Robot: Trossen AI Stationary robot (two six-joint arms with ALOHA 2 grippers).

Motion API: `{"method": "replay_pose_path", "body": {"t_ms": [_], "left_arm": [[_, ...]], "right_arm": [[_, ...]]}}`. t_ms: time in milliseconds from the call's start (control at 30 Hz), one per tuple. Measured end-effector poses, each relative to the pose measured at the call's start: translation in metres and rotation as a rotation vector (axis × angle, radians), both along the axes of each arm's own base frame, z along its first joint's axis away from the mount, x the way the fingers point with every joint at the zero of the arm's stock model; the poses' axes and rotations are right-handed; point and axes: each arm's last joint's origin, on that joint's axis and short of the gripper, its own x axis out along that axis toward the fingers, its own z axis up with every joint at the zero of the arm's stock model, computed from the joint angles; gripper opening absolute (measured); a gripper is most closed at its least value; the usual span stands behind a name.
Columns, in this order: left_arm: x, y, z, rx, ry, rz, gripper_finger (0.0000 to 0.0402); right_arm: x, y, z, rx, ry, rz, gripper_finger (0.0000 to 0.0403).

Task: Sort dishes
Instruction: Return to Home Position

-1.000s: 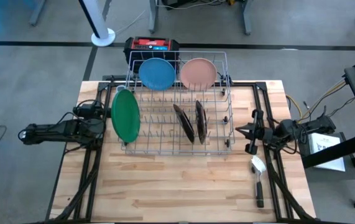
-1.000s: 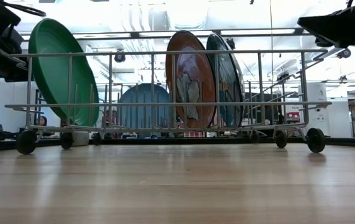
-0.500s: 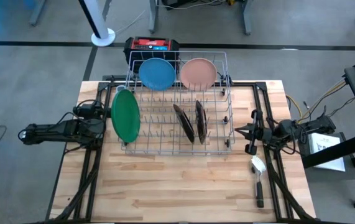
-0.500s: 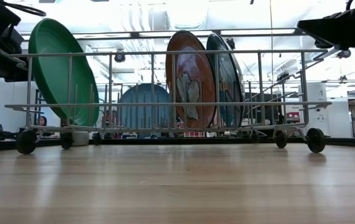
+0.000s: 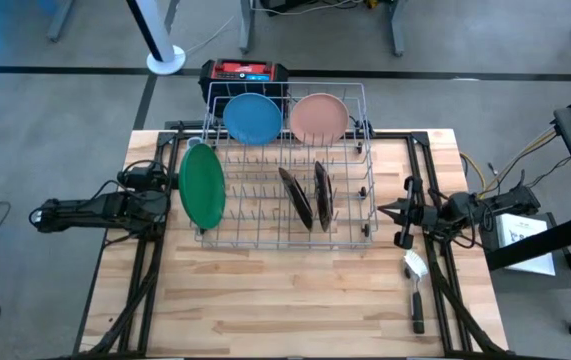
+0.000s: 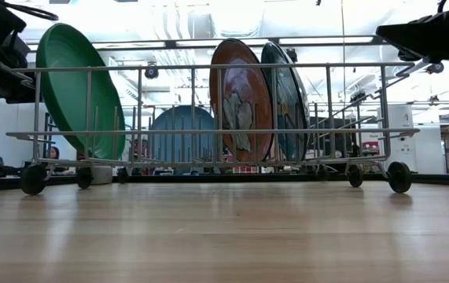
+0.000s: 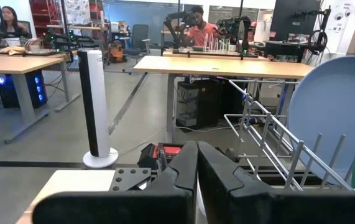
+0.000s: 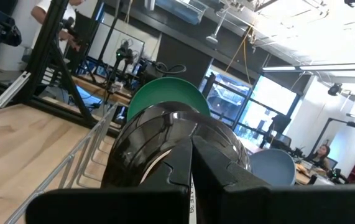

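Observation:
A grey wire rack stands mid-table with the plates on edge in it. The green plate is at its left end and also shows in the low view. The light blue plate and the pale pink plate lean at the far end. The orange-brown plate and the dark blue-teal plate stand in the middle. My left gripper is shut and empty, left of the green plate. My right gripper is shut and empty, just off the rack's right end.
A black-handled, white-headed brush lies on the table near the right edge, in front of my right arm. A red-and-black box sits beyond the far edge. Bare wood lies in front of the rack.

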Motion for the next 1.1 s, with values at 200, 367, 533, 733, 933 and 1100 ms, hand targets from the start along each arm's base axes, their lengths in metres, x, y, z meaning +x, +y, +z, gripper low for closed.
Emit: {"method": "replay_pose_path", "body": {"t_ms": [200,367,533,733,933,1100], "left_arm": [[0.0,0.0,0.0,0.0,0.0,0.0,0.0],[0.0,0.0,0.0,0.0,0.0,0.0,0.0],[0.0,0.0,0.0,0.0,0.0,0.0,0.0],[0.0,0.0,0.0,0.0,0.0,0.0,0.0],[0.0,0.0,0.0,0.0,0.0,0.0,0.0],[0.0,0.0,0.0,0.0,0.0,0.0,0.0]], "right_arm": [[0.0,0.0,0.0,0.0,0.0,0.0,0.0002],[-0.001,-0.001,0.001,-0.068,-0.005,-0.02,0.0002],[0.001,-0.002,-0.004,-0.004,0.045,-0.025,0.0002],[0.003,-0.009,-0.012,0.152,0.113,-0.064,0.0002],[0.003,-0.013,-0.016,0.264,0.128,-0.092,0.0002],[0.003,-0.013,-0.015,0.264,0.126,-0.092,0.0002]]}}
